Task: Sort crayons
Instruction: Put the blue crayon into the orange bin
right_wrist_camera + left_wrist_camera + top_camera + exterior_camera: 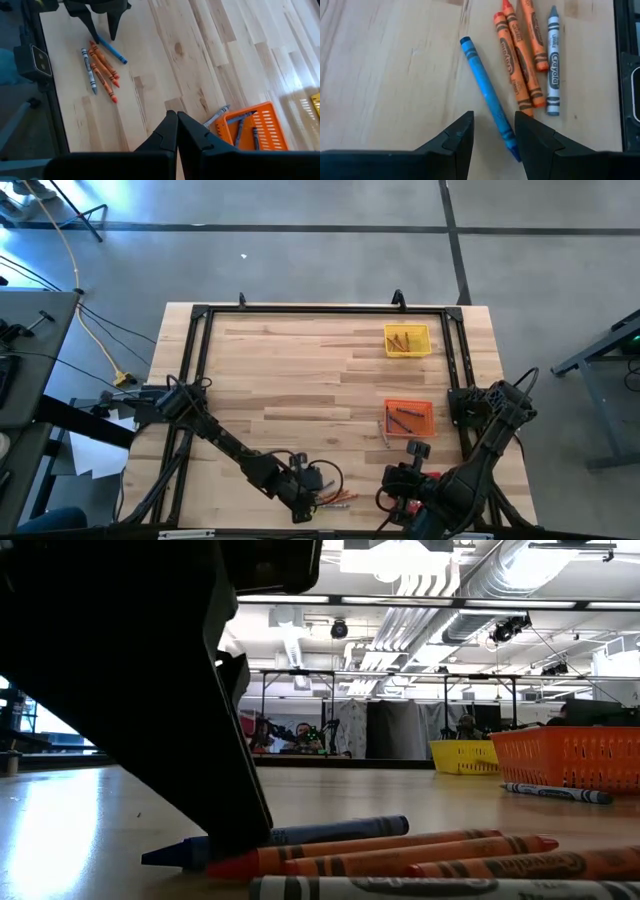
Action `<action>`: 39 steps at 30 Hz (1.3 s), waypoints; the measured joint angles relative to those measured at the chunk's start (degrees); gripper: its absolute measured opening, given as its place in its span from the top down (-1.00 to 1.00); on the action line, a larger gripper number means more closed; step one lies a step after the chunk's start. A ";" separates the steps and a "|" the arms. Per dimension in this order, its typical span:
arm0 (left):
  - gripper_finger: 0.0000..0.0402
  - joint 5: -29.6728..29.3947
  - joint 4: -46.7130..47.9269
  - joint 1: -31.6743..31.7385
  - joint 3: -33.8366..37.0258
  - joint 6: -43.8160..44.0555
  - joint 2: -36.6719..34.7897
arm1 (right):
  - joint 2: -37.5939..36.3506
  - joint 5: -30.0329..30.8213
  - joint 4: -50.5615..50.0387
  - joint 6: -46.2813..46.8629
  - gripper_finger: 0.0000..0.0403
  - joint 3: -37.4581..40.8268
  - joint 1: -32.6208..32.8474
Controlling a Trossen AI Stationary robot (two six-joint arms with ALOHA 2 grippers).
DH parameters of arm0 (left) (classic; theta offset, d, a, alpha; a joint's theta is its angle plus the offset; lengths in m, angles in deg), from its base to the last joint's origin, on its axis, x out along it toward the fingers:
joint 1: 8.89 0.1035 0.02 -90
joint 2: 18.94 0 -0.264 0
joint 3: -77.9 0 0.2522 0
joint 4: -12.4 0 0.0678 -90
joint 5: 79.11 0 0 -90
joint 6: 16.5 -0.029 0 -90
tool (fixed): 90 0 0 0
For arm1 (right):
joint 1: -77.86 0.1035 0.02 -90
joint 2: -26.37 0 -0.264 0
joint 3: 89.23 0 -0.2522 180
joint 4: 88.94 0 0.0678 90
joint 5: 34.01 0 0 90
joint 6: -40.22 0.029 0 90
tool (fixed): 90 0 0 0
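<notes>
From above, my left hand [312,498] reaches low at the worktop's [300,370] near edge beside the loose crayons [338,499]; bare wood stretches open toward the yellow tray [407,340] and orange tray [410,418]. Level across, the crayons lie close. My left wrist shows spread fingers [457,137] straddling the blue crayon [487,92]; "Crayola" reads on the grey crayon [553,62]. My right hand [177,131] hovers clenched, empty.

floor [300,240]: grey concrete, dark seams | ceiling [420,600]: exposed ducts (white), strip lights | curtain [395,730]: dark
</notes>
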 joint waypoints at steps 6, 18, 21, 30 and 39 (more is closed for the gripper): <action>0.35 -0.70 0.77 0.20 0.01 -0.06 0.24 | 0.00 -0.14 0.00 0.00 1.00 0.00 0.00; 0.35 -5.16 5.70 0.18 0.04 -1.38 0.22 | 0.00 -0.14 0.19 -0.02 1.00 0.00 0.09; 0.35 -4.76 5.19 0.24 0.13 -2.46 0.22 | 0.00 -0.12 0.19 -0.04 1.00 0.00 0.07; 0.40 -2.35 4.86 0.33 0.17 -2.70 0.15 | 0.00 -0.12 0.18 -0.20 1.00 0.00 0.07; 0.89 -0.53 5.43 1.44 0.17 -2.66 0.15 | 0.00 -0.29 0.19 -0.20 1.00 0.00 0.07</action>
